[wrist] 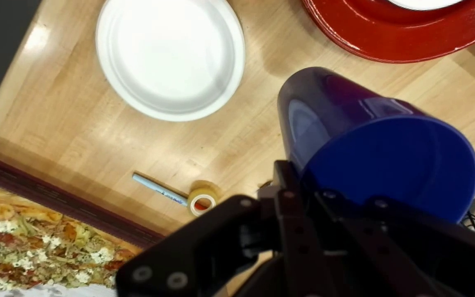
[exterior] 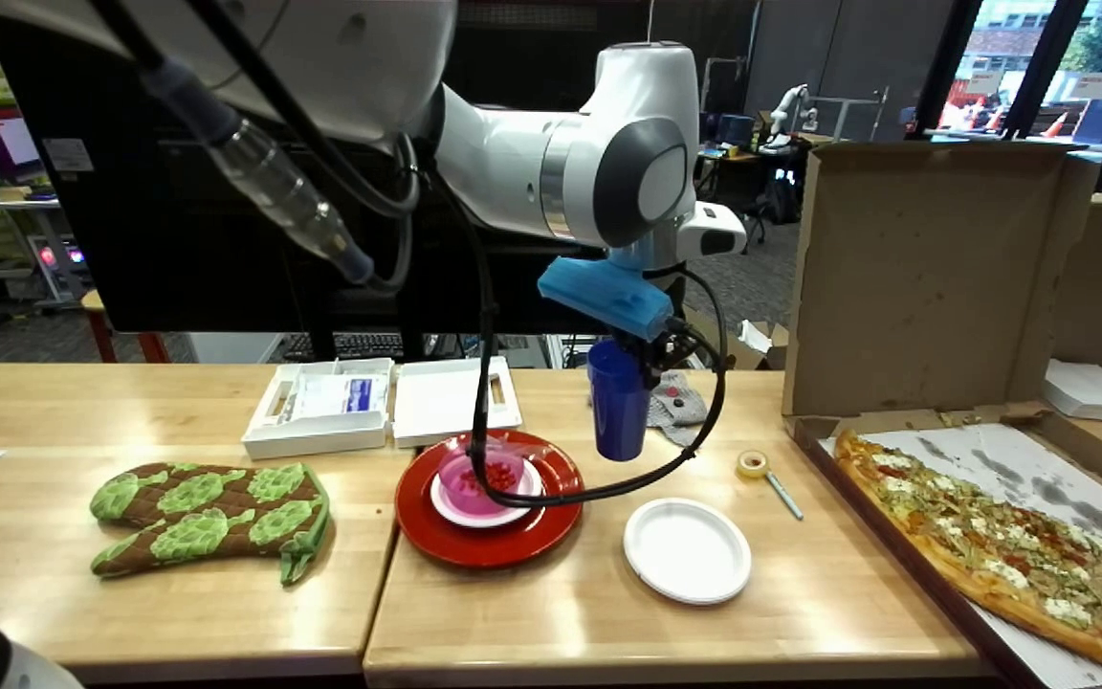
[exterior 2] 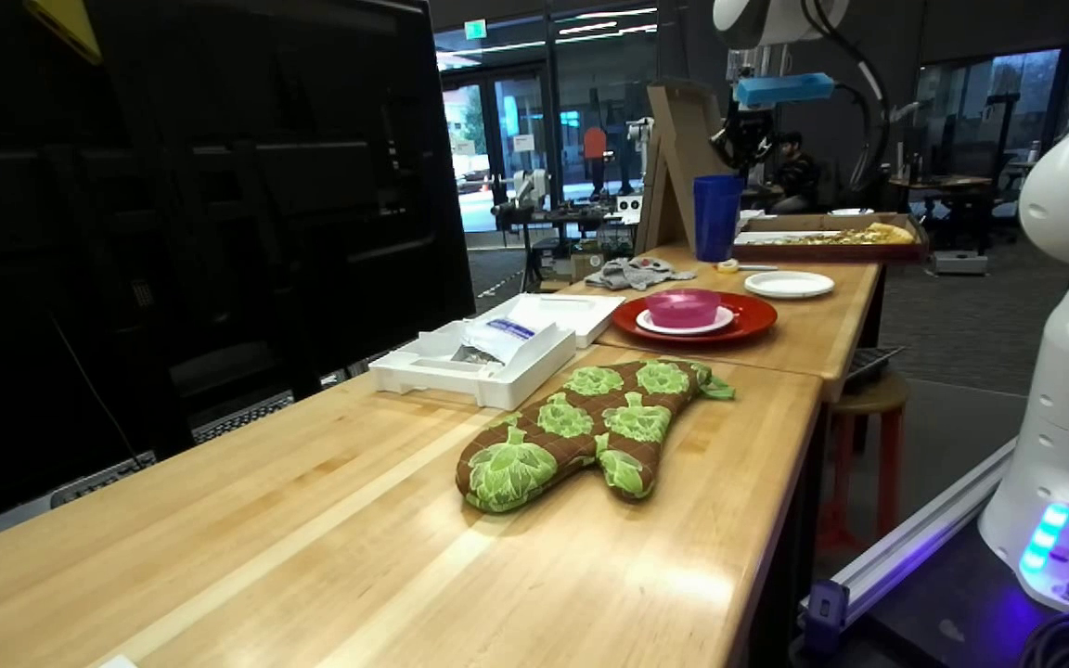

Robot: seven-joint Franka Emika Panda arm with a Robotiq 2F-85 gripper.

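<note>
Where the fingers [wrist: 288, 198] grip: pinched together on the blue cup [wrist: 379, 142], at its rim.
White plate [wrist: 171, 53]: on tabletop [wrist: 241, 150], near red plate [wrist: 398, 41].
Tape roll [wrist: 203, 192]: touching marker [wrist: 159, 189].

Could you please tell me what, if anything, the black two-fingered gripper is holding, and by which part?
The gripper holds the deep-blue tapered plastic-looking cup by its side wall, near the rim.
</note>
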